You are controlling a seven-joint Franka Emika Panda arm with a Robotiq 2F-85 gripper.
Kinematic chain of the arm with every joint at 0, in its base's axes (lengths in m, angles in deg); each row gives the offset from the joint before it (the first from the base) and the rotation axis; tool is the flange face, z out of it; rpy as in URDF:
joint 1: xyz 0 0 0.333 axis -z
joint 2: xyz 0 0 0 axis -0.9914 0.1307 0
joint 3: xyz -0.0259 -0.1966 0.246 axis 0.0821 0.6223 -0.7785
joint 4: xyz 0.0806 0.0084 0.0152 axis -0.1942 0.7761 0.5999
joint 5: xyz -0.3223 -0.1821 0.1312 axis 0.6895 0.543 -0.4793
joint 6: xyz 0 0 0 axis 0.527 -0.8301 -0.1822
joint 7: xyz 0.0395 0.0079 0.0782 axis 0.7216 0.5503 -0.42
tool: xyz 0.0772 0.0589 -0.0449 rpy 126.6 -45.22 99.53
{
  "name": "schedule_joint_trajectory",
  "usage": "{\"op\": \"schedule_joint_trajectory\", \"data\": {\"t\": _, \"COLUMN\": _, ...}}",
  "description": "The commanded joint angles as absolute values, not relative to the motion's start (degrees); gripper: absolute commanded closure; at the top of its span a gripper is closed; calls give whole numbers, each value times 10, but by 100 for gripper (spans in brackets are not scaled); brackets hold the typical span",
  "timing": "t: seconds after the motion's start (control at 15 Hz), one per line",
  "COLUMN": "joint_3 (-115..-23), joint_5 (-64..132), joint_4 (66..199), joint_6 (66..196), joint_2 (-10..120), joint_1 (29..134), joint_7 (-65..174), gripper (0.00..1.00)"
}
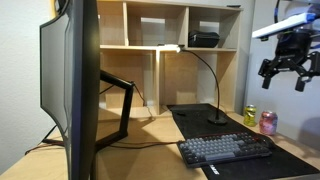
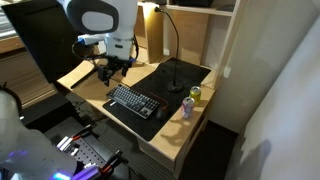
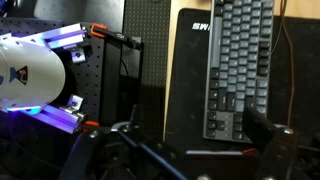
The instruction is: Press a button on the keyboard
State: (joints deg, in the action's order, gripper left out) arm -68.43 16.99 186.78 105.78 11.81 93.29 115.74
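Note:
The dark grey keyboard (image 1: 225, 150) lies on a black desk mat (image 1: 200, 118) in both exterior views, and shows again from above (image 2: 135, 102). In the wrist view the keyboard (image 3: 240, 70) runs up the right side of the picture. My gripper (image 1: 284, 74) hangs high above the desk, well clear of the keys, with its fingers spread and nothing between them. It also shows in an exterior view (image 2: 112, 68), up and to the left of the keyboard. In the wrist view the gripper (image 3: 185, 150) shows as dark fingers at the bottom, the right one over the keyboard's near corner.
A large monitor (image 1: 75, 85) stands at the left on a black arm. A desk lamp (image 1: 215, 95) stands on the mat behind the keyboard. A yellow-green can (image 1: 250, 115) and a pink can (image 1: 268, 122) stand at the keyboard's far right. A wooden shelf (image 1: 160, 40) lines the back.

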Motion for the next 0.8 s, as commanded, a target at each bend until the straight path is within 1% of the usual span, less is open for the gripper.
{"op": "schedule_joint_trajectory", "data": {"t": 0.0, "joint_3": -644, "joint_5": 190, "joint_4": 1929, "joint_6": 1066, "joint_2": 94, "joint_1": 990, "joint_7": 1131, "gripper": 0}}
{"op": "schedule_joint_trajectory", "data": {"t": 0.07, "joint_3": -659, "joint_5": 181, "joint_4": 1896, "joint_6": 1057, "joint_2": 114, "joint_1": 974, "joint_7": 1138, "gripper": 0}}
{"op": "schedule_joint_trajectory", "data": {"t": 0.33, "joint_3": -646, "joint_5": 186, "joint_4": 1910, "joint_6": 1057, "joint_2": 113, "joint_1": 993, "joint_7": 1131, "gripper": 0}}
{"op": "schedule_joint_trajectory", "data": {"t": 0.53, "joint_3": -664, "joint_5": 160, "joint_4": 1900, "joint_6": 1100, "joint_2": 214, "joint_1": 970, "joint_7": 1160, "gripper": 0}}
{"op": "schedule_joint_trajectory", "data": {"t": 0.73, "joint_3": -662, "joint_5": 134, "joint_4": 1910, "joint_6": 1141, "joint_2": 251, "joint_1": 961, "joint_7": 1165, "gripper": 0}}
